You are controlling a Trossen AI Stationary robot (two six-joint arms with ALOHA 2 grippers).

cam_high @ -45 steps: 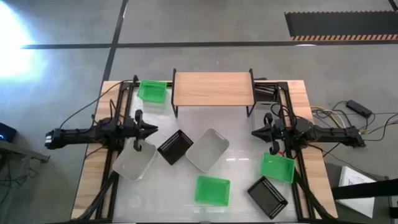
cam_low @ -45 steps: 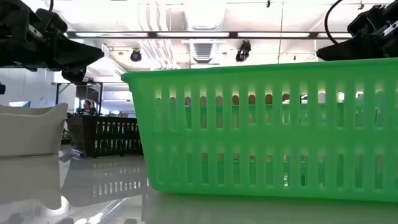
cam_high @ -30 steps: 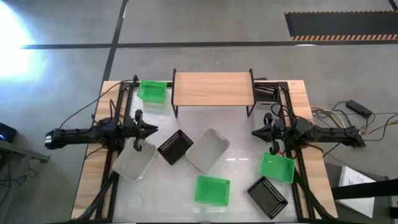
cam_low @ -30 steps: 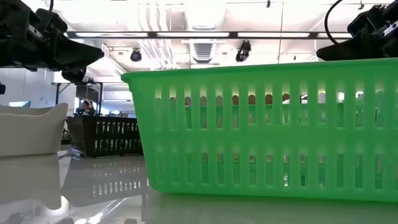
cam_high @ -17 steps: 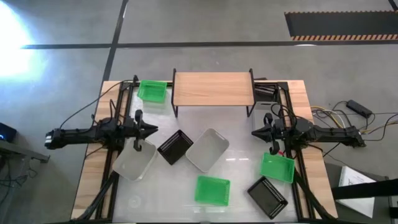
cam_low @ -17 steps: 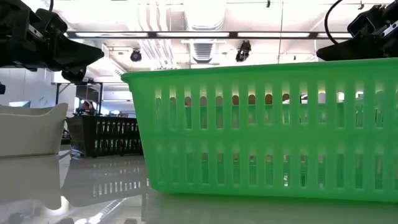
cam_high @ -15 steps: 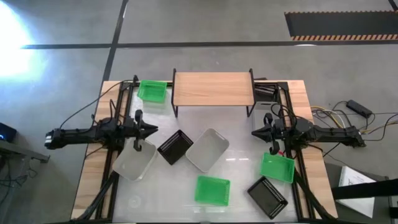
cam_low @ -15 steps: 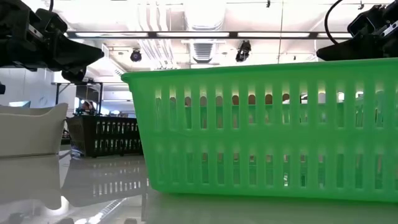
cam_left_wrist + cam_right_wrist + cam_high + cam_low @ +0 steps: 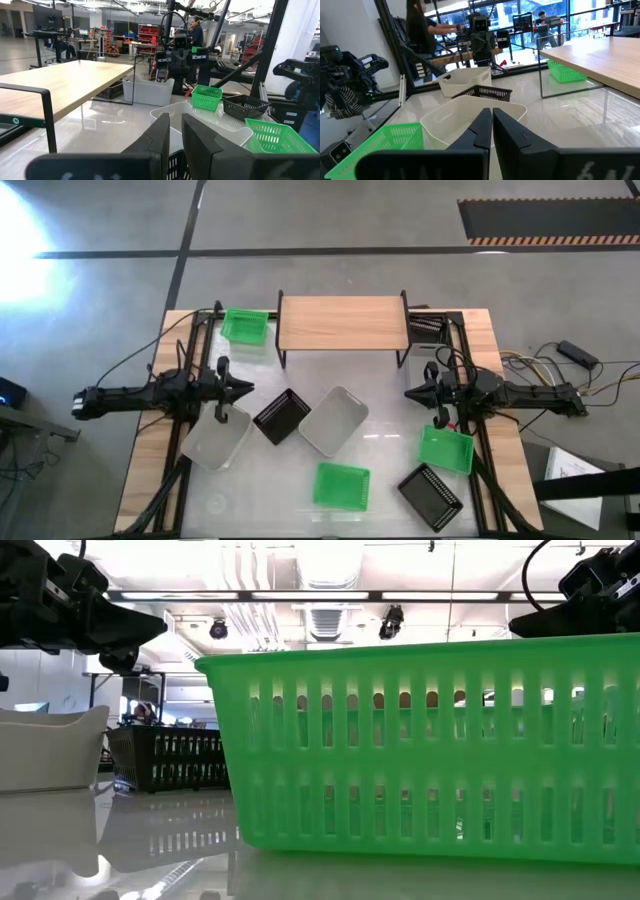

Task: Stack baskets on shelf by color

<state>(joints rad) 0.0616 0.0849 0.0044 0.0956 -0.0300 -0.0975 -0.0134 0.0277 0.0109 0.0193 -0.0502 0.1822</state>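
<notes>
High view first: the shelf (image 9: pixel 341 323) has a totally bare wood top, so as far as I can tell nothing is stacked yet and the whole job is still ahead. The baskets are scattered over the table (image 9: pixel 480 330): one green basket (image 9: pixel 244 326) just left of the shelf, a black one (image 9: pixel 281 416) and a white one (image 9: pixel 333 420) side by side mid-table, another white one (image 9: pixel 217 439) under the left arm, two more green ones (image 9: pixel 342 485) (image 9: pixel 446 449) and a second black one (image 9: pixel 431 493) toward the near right. Something dark and slotted (image 9: pixel 426 327) sits at the shelf's right end, can't say what. The left gripper (image 9: pixel 246 388) hangs above the table holding nothing; the right gripper (image 9: pixel 410 392) mirrors it on the other side.

Low view: mostly a big green basket (image 9: pixel 420 750) filling the frame, with a white one (image 9: pixel 50 748) off to the side. All resting on the table.

Left wrist view: fingers (image 9: pixel 160 132) nearly together, a thin gap, nothing between them. The shelf (image 9: pixel 65 80) is bare here too.

Right wrist view: fingers (image 9: pixel 482 125) pinched fully closed, empty, with a white basket (image 9: pixel 470 112) ahead of them.

So basically zero progress, every colour left to sort.
</notes>
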